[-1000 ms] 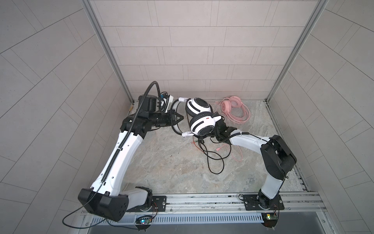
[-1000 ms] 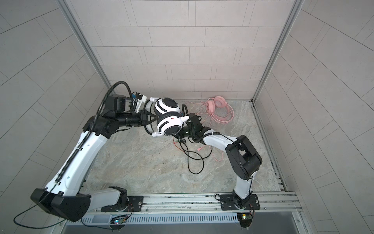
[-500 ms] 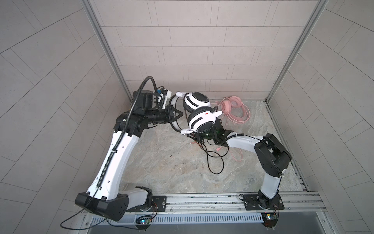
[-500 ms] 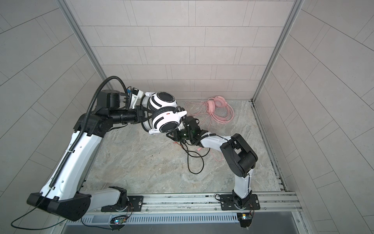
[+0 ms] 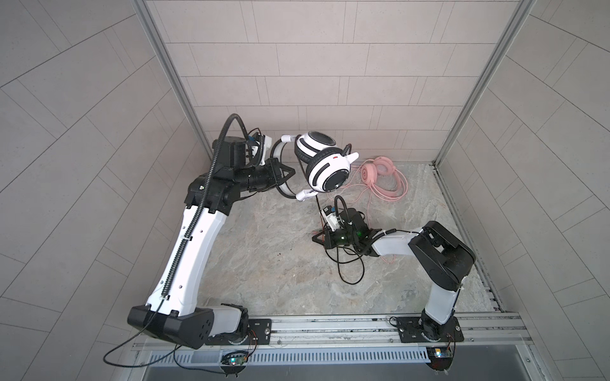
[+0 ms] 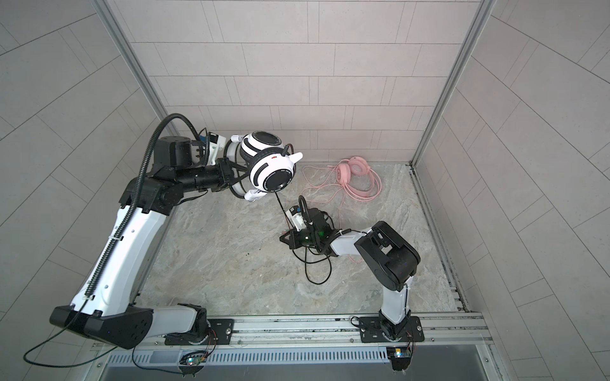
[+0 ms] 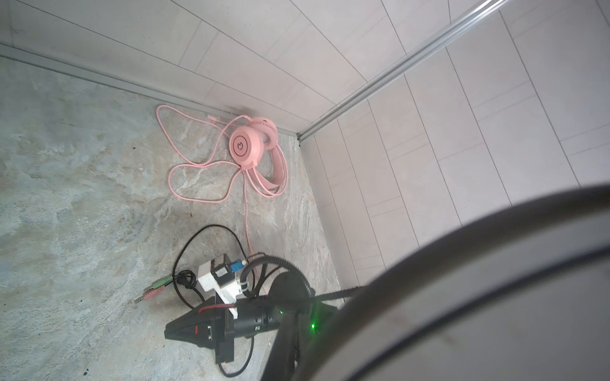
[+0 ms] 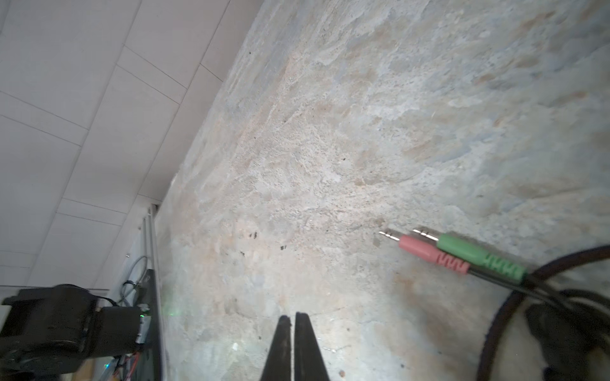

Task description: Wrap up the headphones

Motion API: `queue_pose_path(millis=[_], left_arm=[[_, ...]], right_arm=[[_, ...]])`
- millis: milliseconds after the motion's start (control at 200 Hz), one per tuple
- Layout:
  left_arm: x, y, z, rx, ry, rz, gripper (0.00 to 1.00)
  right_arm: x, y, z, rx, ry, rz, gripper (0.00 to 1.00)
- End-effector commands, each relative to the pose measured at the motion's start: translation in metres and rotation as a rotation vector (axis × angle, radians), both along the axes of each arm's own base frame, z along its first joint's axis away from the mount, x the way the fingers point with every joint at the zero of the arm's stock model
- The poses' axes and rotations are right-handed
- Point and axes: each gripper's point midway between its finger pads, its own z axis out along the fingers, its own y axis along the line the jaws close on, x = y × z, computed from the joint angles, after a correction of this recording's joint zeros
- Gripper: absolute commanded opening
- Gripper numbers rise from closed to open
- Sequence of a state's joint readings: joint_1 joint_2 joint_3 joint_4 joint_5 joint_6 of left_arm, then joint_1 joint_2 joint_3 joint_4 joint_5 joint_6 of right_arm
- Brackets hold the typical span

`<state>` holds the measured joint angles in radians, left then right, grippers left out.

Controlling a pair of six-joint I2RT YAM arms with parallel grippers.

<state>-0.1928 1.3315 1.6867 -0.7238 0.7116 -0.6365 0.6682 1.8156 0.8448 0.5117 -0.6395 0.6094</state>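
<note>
In both top views the left gripper [image 5: 286, 174] holds the white-and-black striped headset [image 5: 325, 166] up off the stone floor [image 5: 264, 257], its jaws clamped on the headband with the two earcups stacked out in front of it, near the back wall [image 5: 330, 66]. The headset's black cable [image 5: 318, 206] drops from the lower earcup down to the floor, where it piles in loose loops [image 5: 350, 267] under and beside the right arm's wrist. The right gripper [image 5: 317, 238] sits low over the floor, pointing toward the left side of the cell; the right wrist view shows its two fingers [image 8: 284, 349] pressed together with nothing between them — the cable's pink and green jack plugs [image 8: 455, 255] lie on the stone just off to one side, untouched. The pink headset [image 5: 379, 174] lies flat in the far right corner of the floor, well apart from both grippers, with its pink cable [image 7: 194, 178] sprawled in open loops beside it and one strand running toward the right arm.
</note>
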Motion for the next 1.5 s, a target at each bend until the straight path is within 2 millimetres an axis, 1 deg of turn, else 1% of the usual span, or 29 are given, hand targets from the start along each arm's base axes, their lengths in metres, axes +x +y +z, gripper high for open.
queue_pose_path(millis=[0, 120, 155, 175, 260, 445, 565, 666, 816, 991, 1116, 1236, 1291, 1396, 1456, 1496], left_arm=[[0.018, 0.016, 0.029, -0.073, -0.09, 0.107, 0.0], [0.037, 0.047, 0.016, -0.061, -0.066, 0.284, 0.0], [0.04, 0.056, 0.012, -0.051, -0.063, 0.327, 0.0], [0.042, 0.06, 0.009, -0.044, -0.06, 0.35, 0.0], [0.048, 0.078, 0.001, -0.014, -0.054, 0.442, 0.0], [0.056, 0.107, -0.015, 0.04, -0.024, 0.589, 0.0], [0.057, 0.121, -0.016, 0.055, -0.033, 0.672, 0.0], [0.058, 0.134, -0.019, 0.08, -0.041, 0.738, 0.0], [0.061, 0.142, -0.025, 0.096, -0.039, 0.782, 0.0], [0.061, 0.155, -0.036, 0.149, -0.024, 0.841, 0.0], [0.053, 0.165, -0.044, 0.199, 0.0, 0.883, 0.0], [0.042, 0.181, -0.05, 0.273, -0.009, 0.948, 0.0], [0.037, 0.187, -0.055, 0.303, -0.002, 0.973, 0.0], [0.032, 0.192, -0.075, 0.368, 0.041, 0.99, 0.0], [0.033, 0.185, -0.089, 0.386, 0.069, 0.948, 0.0], [0.034, 0.175, -0.098, 0.434, 0.075, 0.89, 0.0]], right_arm=[[-0.006, -0.001, 0.013, 0.026, -0.021, -0.009, 0.0], [-0.017, -0.011, 0.008, -0.017, -0.007, -0.018, 0.0], [-0.019, -0.016, 0.009, -0.04, -0.012, -0.026, 0.0], [-0.021, -0.019, 0.006, -0.061, -0.006, -0.027, 0.0], [-0.032, -0.03, 0.007, -0.142, -0.024, -0.024, 0.0], [-0.059, -0.058, 0.017, -0.31, -0.108, -0.019, 0.0], [-0.076, -0.07, 0.025, -0.347, -0.141, -0.02, 0.0], [-0.086, -0.081, 0.033, -0.408, -0.195, -0.023, 0.0], [-0.095, -0.089, 0.049, -0.441, -0.26, -0.019, 0.0], [-0.103, -0.092, 0.074, -0.48, -0.325, -0.008, 0.0], [-0.109, -0.094, 0.093, -0.483, -0.369, -0.006, 0.0], [-0.112, -0.097, 0.113, -0.468, -0.406, -0.02, 0.0], [-0.113, -0.1, 0.124, -0.463, -0.425, -0.03, 0.0], [-0.113, -0.102, 0.144, -0.445, -0.457, -0.042, 0.0], [-0.113, -0.1, 0.153, -0.432, -0.467, -0.044, 0.0], [-0.114, -0.098, 0.159, -0.418, -0.472, -0.042, 0.0]])
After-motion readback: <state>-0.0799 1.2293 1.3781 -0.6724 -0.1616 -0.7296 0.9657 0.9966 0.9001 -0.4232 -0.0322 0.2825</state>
